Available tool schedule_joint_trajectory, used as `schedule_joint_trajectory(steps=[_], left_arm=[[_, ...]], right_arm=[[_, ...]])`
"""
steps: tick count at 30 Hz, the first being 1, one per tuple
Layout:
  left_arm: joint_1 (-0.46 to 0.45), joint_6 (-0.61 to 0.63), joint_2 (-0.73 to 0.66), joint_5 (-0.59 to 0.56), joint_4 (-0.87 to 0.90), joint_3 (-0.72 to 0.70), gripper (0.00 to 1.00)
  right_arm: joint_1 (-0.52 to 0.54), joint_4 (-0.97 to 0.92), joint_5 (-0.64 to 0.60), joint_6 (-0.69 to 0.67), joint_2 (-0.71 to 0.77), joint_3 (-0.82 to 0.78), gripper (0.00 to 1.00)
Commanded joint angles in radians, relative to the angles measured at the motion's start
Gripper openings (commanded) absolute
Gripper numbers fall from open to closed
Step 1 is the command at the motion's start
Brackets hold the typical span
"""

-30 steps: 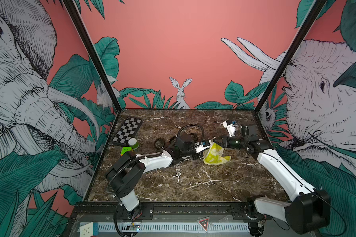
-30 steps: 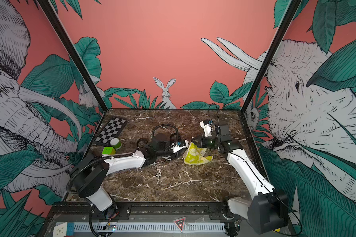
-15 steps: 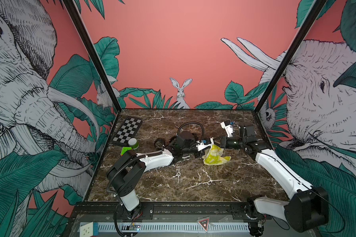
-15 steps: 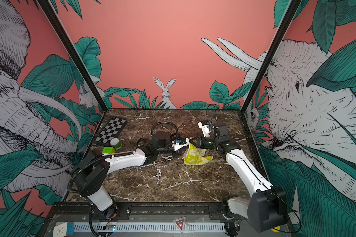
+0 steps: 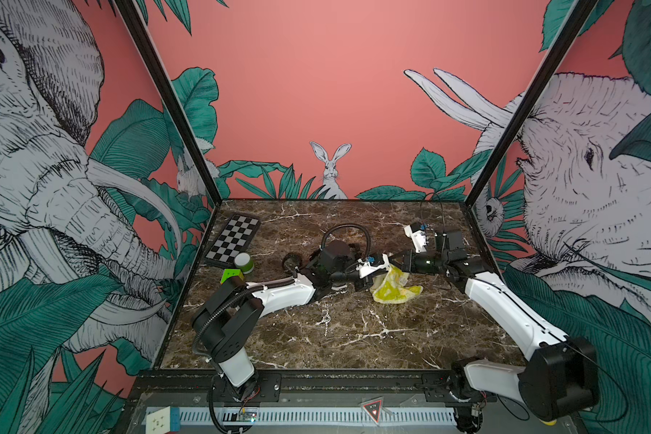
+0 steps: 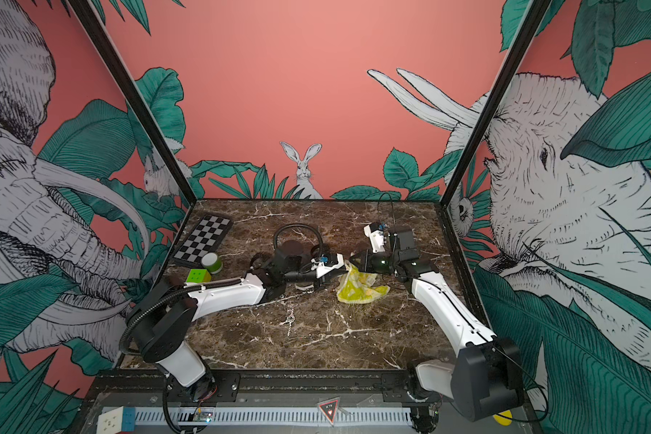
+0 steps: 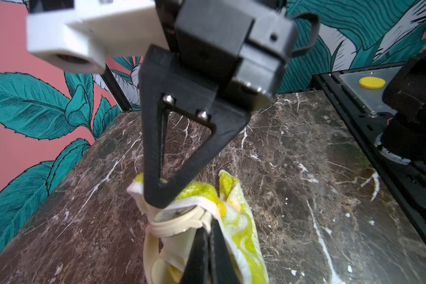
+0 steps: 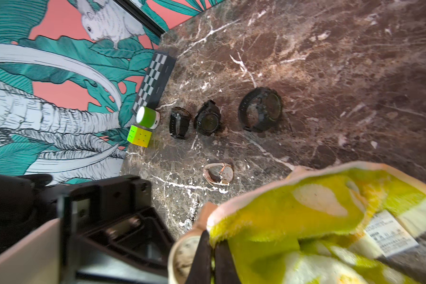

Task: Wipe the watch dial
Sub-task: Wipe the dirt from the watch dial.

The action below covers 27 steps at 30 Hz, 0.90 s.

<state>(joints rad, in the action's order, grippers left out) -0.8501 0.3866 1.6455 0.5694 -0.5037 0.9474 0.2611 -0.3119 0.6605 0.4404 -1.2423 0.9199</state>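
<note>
A cream watch [image 7: 175, 221] hangs over the table with my left gripper [image 7: 207, 228] shut on its case edge by the strap. Its pale dial [image 8: 185, 253] shows beside the right fingers. My right gripper [image 8: 212, 242] is shut on a yellow-green cloth [image 8: 293, 216], and its tip [image 7: 158, 191] presses a fold of the cloth [image 7: 241, 221] onto the watch face. In both top views the two grippers meet mid-table, left gripper [image 5: 376, 268] against right gripper [image 5: 397, 265], and the cloth [image 5: 393, 287] [image 6: 359, 287] hangs below them. The watch is hidden there.
Three black watches [image 8: 180, 123] [image 8: 208, 120] [image 8: 260, 109] and a cream-brown one [image 8: 219, 173] lie on the marble. At the left wall are a checkerboard [image 5: 234, 242], a green cylinder [image 5: 243, 262] and a puzzle cube [image 5: 230, 276]. A small chain [image 5: 327, 319] lies further forward.
The right gripper has shifted slightly to the left with the cloth, against the watch. The left gripper has risen slightly. Both grips are unchanged.
</note>
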Motion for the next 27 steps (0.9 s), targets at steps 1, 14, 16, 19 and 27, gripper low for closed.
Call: schedule_joint_trajectory(steps=[1, 14, 16, 19, 27], left_arm=[[-0.004, 0.008, -0.092, 0.053, -0.101, -0.019, 0.0], [-0.004, 0.076, -0.077, 0.04, -0.074, -0.084, 0.0], [-0.004, 0.08, -0.065, 0.041, -0.073, -0.078, 0.0], [-0.004, 0.085, -0.043, 0.041, -0.075, -0.061, 0.0], [-0.004, 0.088, 0.011, 0.058, -0.09, -0.012, 0.0]], right_arm=[[-0.011, -0.072, -0.053, -0.039, 0.034, -0.005, 0.0], [-0.049, -0.181, -0.03, -0.068, 0.171, 0.063, 0.0], [-0.049, -0.159, 0.005, -0.051, 0.189, 0.061, 0.0], [-0.04, -0.105, 0.051, -0.019, 0.209, 0.041, 0.0], [0.014, 0.044, 0.118, 0.059, 0.224, -0.007, 0.0]])
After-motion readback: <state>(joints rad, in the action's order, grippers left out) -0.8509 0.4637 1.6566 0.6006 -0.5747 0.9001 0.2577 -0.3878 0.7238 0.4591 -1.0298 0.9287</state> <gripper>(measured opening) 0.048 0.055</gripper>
